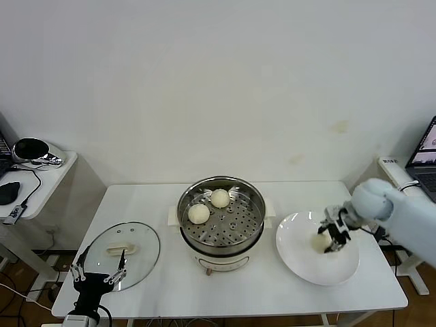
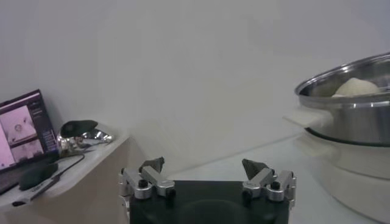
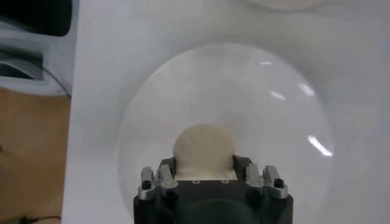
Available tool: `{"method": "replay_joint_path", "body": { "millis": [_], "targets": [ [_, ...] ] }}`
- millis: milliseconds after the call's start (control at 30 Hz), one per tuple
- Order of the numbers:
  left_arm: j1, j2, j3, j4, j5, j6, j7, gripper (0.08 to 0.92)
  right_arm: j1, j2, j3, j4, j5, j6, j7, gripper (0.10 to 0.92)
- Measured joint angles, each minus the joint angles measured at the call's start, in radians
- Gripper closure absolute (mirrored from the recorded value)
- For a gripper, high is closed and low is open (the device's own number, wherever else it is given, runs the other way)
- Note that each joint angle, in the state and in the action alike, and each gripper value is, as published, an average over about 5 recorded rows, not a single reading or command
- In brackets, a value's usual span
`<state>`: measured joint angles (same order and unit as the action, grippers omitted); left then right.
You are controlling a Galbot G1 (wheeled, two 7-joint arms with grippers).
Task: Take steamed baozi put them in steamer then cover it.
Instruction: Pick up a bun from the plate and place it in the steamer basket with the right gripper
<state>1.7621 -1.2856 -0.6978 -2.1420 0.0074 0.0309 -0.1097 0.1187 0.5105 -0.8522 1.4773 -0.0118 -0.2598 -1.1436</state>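
Observation:
The steamer [image 1: 255, 204] stands mid-table with two baozi [image 1: 219, 198] [image 1: 198, 213] on its perforated tray. A third baozi [image 1: 319, 242] is held above the white plate [image 1: 306, 262] to the right. My right gripper [image 1: 332, 242] is raised above that plate, its fingers pressed against both sides of the bun; the right wrist view shows the bun [image 3: 203, 149] between the fingers [image 3: 167, 163] over the plate [image 3: 244, 91]. The glass cover [image 1: 139, 238] lies flat at front left. My left gripper [image 1: 99, 272] hangs open and empty by the cover, also in the left wrist view [image 2: 203, 165]. No fourth baozi shows.
The steamer [image 2: 347, 115] with a bun [image 2: 355, 87] shows in the left wrist view. A side table [image 1: 41, 184] with a mouse and a dark object stands at left. A laptop [image 1: 426, 157] sits at right. The table's front edge is close to the left gripper.

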Motion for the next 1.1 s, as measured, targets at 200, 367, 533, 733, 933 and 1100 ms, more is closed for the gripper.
{"method": "replay_joint_path", "body": {
  "millis": [200,367,533,733,933,1100],
  "targets": [
    [-0.004,0.008,-0.001,0.003,-0.006,0.0,0.001,0.177,0.168,0.061,-0.043,-0.035,0.071,0.016,-0.007,0.432],
    [-0.009,0.011,-0.003,0.006,-0.008,0.001,0.001,0.177,0.294,0.144,-0.101,-0.054,0.132,0.04,-0.001,0.431],
    [-0.015,0.011,-0.006,0.009,-0.011,0.001,0.001,0.177,0.373,0.247,-0.168,-0.071,0.189,0.083,0.012,0.431],
    [-0.021,0.005,-0.011,0.008,-0.014,0.004,0.0,0.177,0.42,0.38,-0.246,-0.088,0.223,0.16,0.027,0.431],
    [-0.016,0.007,-0.024,0.002,-0.022,0.005,0.0,0.177,0.433,0.496,-0.32,-0.099,0.21,0.255,0.035,0.431],
    [-0.012,0.003,-0.032,-0.005,-0.027,0.005,0.0,0.177,0.43,0.568,-0.369,-0.103,0.173,0.333,0.039,0.431]
  ]
}}
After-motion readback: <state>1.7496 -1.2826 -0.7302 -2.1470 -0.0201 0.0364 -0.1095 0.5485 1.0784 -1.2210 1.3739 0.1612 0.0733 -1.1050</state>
